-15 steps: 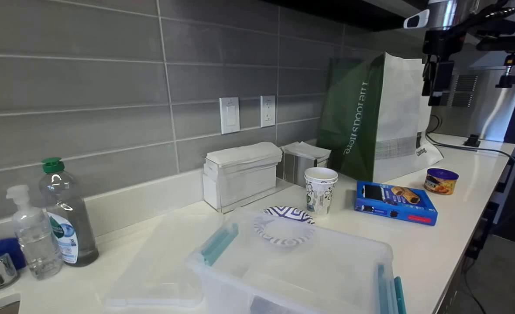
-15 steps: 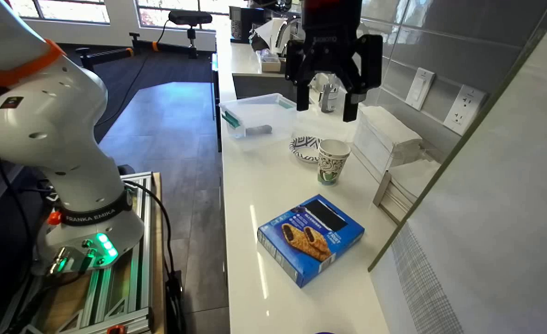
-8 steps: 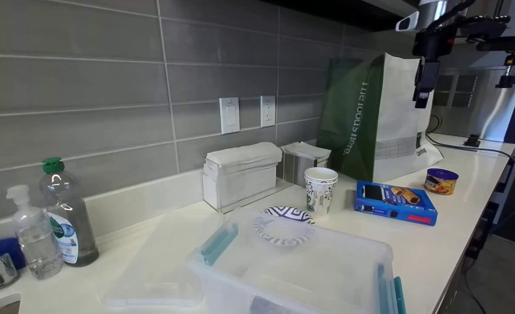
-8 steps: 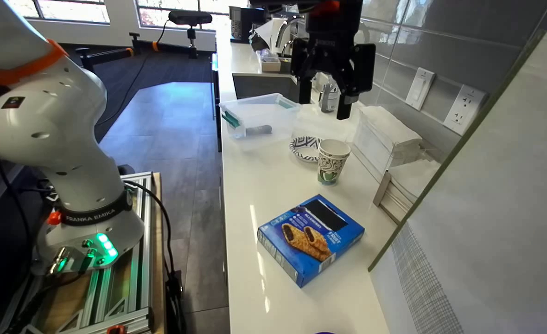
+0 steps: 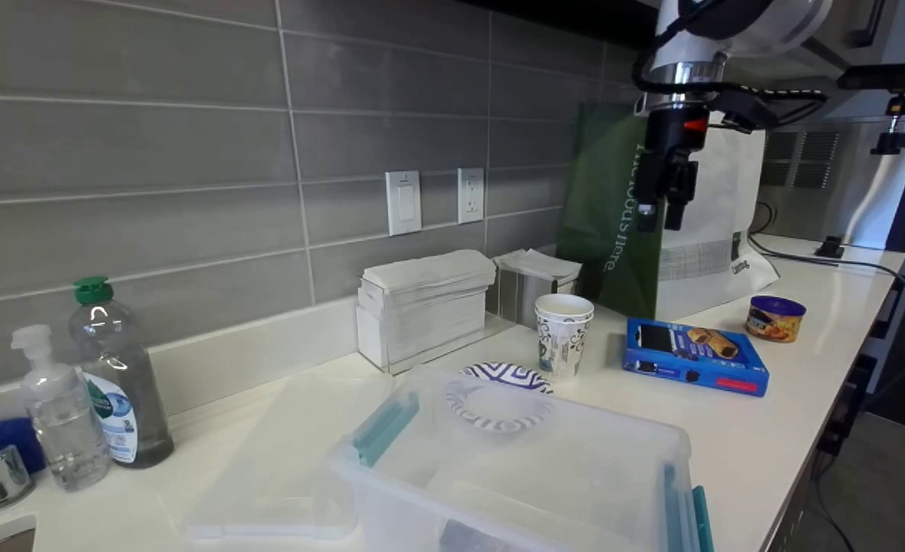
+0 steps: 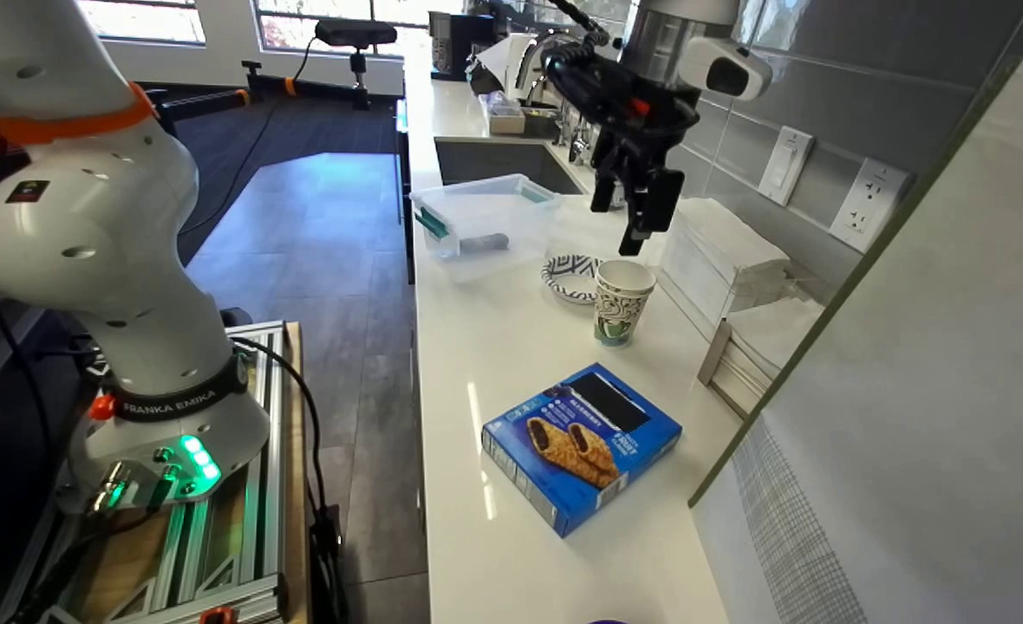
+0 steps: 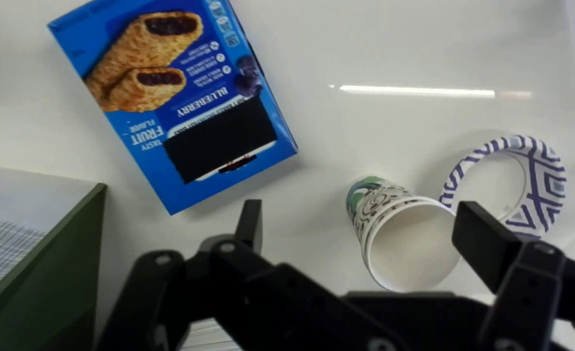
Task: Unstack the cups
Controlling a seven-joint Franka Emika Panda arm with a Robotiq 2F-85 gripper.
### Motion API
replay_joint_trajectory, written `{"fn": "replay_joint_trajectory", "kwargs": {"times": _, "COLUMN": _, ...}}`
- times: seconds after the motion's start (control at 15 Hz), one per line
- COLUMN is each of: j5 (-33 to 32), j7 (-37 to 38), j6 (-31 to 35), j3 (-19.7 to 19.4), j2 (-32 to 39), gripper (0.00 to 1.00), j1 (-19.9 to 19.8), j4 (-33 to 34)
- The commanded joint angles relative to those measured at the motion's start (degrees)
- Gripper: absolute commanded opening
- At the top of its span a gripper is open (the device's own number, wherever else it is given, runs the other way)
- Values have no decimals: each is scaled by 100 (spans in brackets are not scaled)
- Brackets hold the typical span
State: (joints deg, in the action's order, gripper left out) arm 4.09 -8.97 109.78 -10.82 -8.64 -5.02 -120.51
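Two white tapered cups with dark printed swirls (image 5: pixel 564 341) stand upright on the counter, nested together; the doubled rims show. They show in both exterior views (image 6: pixel 622 308), and in the wrist view the stack (image 7: pixel 377 202) is seen from above with the top cup's inside visible. The inner cup is mostly hidden in the outer one. My gripper (image 5: pixel 660 218) is open and empty, in the air above the counter. In an exterior view its fingertips (image 6: pixel 633 243) are just above the rim in the picture. In the wrist view the cups lie between the fingers, nearer the right one.
A patterned bowl (image 7: pixel 548 190) sits beside the cups. A blue snack box (image 5: pixel 694 360) lies on their other side. Paper towel holders (image 5: pixel 429 307) stand along the wall, and a tall paper bag (image 5: pixel 621 261) is behind. A clear tub (image 6: pixel 485 217) and a small canister (image 5: pixel 775 318) are also on the counter.
My gripper has moved toward the cups and come lower, and the wrist has turned. The fingers stay open. The cups have not moved.
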Motion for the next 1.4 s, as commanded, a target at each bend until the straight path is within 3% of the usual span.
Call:
{"fn": "replay_joint_trajectory", "kwargs": {"times": 0.0, "j5": 595, "j7": 660, "j6": 468, "j3": 104, "j2": 762, "gripper": 100, "j1": -64, "j4": 376}}
{"fn": "replay_joint_trajectory", "kwargs": {"times": 0.13, "j5": 683, "j7": 828, "j6": 802, "j3": 170, "j2": 1061, "gripper": 97, "j1": -62, "j4": 455}}
{"fn": "replay_joint_trajectory", "kwargs": {"times": 0.2, "j5": 671, "j7": 892, "j6": 958, "j3": 214, "j2": 1190, "gripper": 73, "j1": -49, "j4": 470}}
{"fn": "replay_joint_trajectory", "kwargs": {"times": 0.33, "j5": 658, "j7": 872, "j6": 1058, "j3": 301, "j2": 1372, "gripper": 71, "j1": -28, "j4": 516}}
{"fn": "replay_joint_trajectory", "kwargs": {"times": 0.6, "j5": 575, "j7": 859, "j6": 1161, "j3": 461, "j2": 1565, "gripper": 37, "j1": -8, "j4": 571}}
{"fn": "replay_joint_trajectory", "kwargs": {"times": 0.67, "j5": 532, "j7": 884, "j6": 1209, "j3": 487, "j2": 1590, "gripper": 37, "j1": -1, "j4": 584}}
{"fn": "replay_joint_trajectory", "kwargs": {"times": 0.8, "j5": 474, "j7": 898, "j6": 1267, "j3": 525, "j2": 1634, "gripper": 47, "j1": 4, "j4": 596}}
{"fn": "replay_joint_trajectory", "kwargs": {"times": 0.87, "j5": 462, "j7": 907, "j6": 1317, "j3": 537, "j2": 1652, "gripper": 42, "j1": 2, "j4": 587}}
{"fn": "replay_joint_trajectory", "kwargs": {"times": 1.0, "j5": 461, "j7": 891, "j6": 1362, "j3": 551, "j2": 1690, "gripper": 49, "j1": 0, "j4": 583}}
{"fn": "replay_joint_trajectory", "kwargs": {"times": 1.07, "j5": 461, "j7": 897, "j6": 1371, "j3": 554, "j2": 1713, "gripper": 48, "j1": 0, "j4": 583}}
{"fn": "replay_joint_trajectory", "kwargs": {"times": 1.33, "j5": 399, "j7": 916, "j6": 1379, "j3": 568, "j2": 1791, "gripper": 21, "j1": 14, "j4": 575}}
